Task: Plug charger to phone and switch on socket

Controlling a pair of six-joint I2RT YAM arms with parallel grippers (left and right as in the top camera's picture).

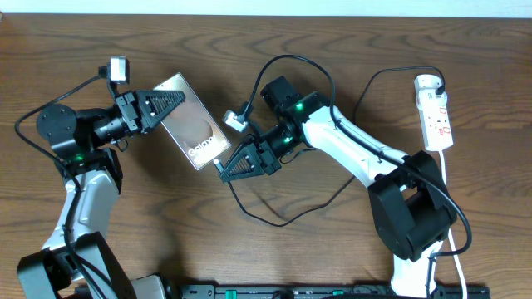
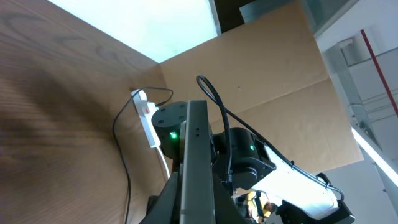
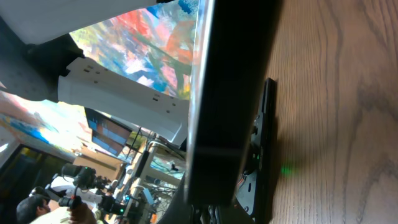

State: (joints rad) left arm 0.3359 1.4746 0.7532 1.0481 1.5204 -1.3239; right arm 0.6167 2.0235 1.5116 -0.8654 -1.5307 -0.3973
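Note:
The phone [image 1: 195, 124] is held tilted off the wooden table, its "Galaxy" text at the lower right end. My left gripper [image 1: 177, 100] is shut on its upper left end. In the left wrist view the phone [image 2: 198, 155] shows edge-on as a grey slab between the jaws. My right gripper [image 1: 223, 169] is shut at the phone's lower end, and the charger's thin black cable [image 1: 274, 223] leaves its tips. The cable loops over the table up to the white socket [image 1: 436, 116] at the far right. In the right wrist view the phone [image 3: 233, 93] fills the middle as a dark slab. The connector is hidden.
The right arm's black elbow is at the front right, beside the socket's white cord [image 1: 453, 224]. A black rail [image 1: 332, 291] runs along the table's front edge. In the left wrist view the socket [image 2: 148, 121] lies near a cardboard wall [image 2: 280, 68].

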